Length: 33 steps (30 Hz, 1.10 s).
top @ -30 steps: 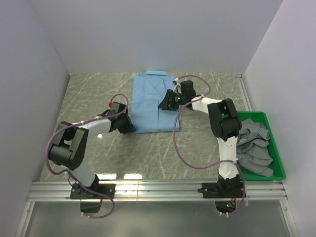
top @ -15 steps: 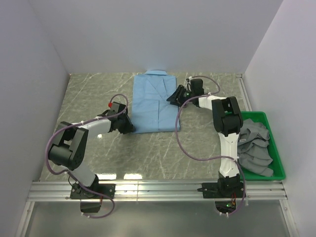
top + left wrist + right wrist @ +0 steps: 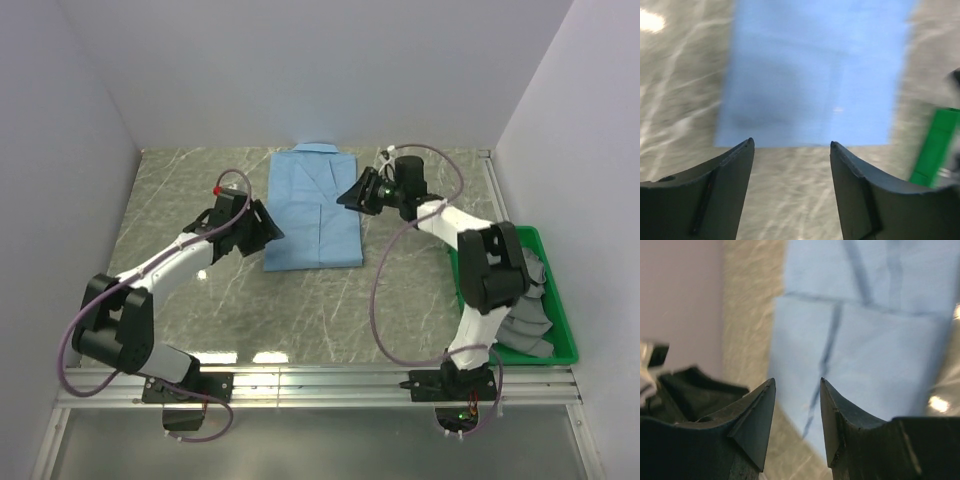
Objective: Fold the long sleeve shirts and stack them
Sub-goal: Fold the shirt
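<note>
The light blue shirt (image 3: 315, 210) lies flat in the middle of the marble table (image 3: 180, 200). It is folded to a neat rectangle with the collar at its far end and the sleeves tucked out of sight. That narrow, squared shape suggests the side folds are done, and what probably remains is a crosswise fold before stacking.

The left gripper (image 3: 262, 228) sits at the shirt's near left corner. In the left wrist view its fingers (image 3: 730, 170) are spread wide, with only table and the shirt's hem showing in the gap, so it holds nothing. The right gripper (image 3: 350, 195) hovers just inside the shirt's right edge, about halfway up. Its jaws stand moderately apart, and the right wrist view shows blue cloth beyond them rather than pinched between them. Both are placed where an edge could be picked up, one at the hem and one at the side.

To the right of the shirt, well apart, a green tray (image 3: 563, 312) holds crumpled grey garments (image 3: 528, 325); whether these are more shirts cannot be told. The right arm's elbow hangs over the tray. White walls close in behind and on both sides of the shirt. Nothing lies on the shirt or between it and either gripper.
</note>
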### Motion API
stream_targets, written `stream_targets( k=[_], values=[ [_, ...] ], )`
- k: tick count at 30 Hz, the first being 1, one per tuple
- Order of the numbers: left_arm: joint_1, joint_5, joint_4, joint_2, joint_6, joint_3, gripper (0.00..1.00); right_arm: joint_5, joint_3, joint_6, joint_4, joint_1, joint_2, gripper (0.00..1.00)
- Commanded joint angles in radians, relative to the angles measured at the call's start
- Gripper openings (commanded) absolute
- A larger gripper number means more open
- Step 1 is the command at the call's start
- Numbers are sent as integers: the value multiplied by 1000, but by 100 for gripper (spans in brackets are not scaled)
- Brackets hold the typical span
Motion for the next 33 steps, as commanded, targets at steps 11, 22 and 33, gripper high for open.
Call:
stream_targets(
  k=[11, 22, 33],
  values=[
    [-116, 111, 240, 146, -73, 74, 34, -48, -315, 108, 278, 216, -102, 46],
    [-93, 70, 240, 304, -126, -26, 17, -14, -382, 115, 216, 167, 48, 45],
    [-60, 72, 215, 277, -130, -77, 10, -52, -517, 123, 224, -11, -32, 44]
  ],
)
